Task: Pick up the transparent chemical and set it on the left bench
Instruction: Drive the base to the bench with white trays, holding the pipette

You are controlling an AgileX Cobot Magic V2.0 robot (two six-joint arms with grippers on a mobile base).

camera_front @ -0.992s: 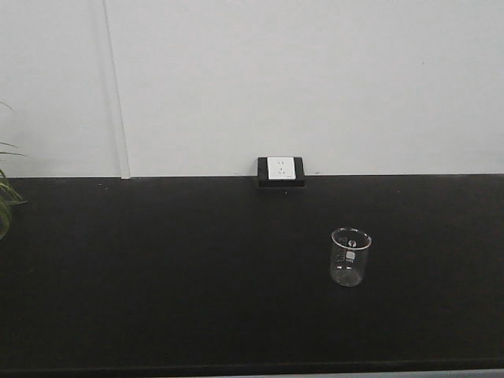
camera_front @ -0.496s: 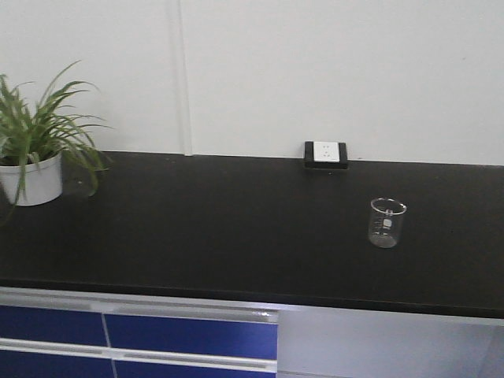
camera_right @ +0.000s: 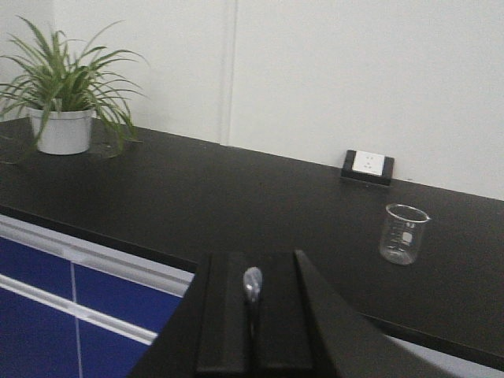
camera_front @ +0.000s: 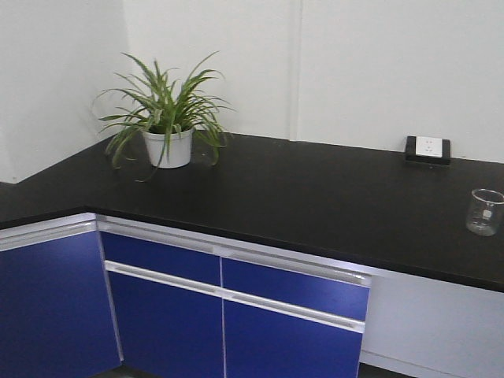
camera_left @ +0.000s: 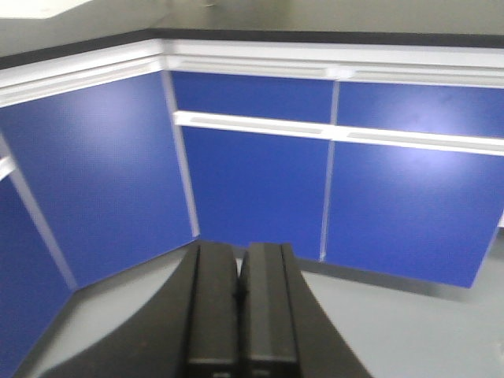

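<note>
Right wrist view: the clear beaker (camera_right: 404,234) stands far right on the bench (camera_right: 236,197). The right gripper (camera_right: 252,272) and the left gripper (camera_left: 239,260) are both closed and hold nothing.

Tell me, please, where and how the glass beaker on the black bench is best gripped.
Probably grip the beaker across its straight sides at mid-height, coming in level from the front edge of the bench: it stands upright, open-topped, nothing close beside it.
</note>
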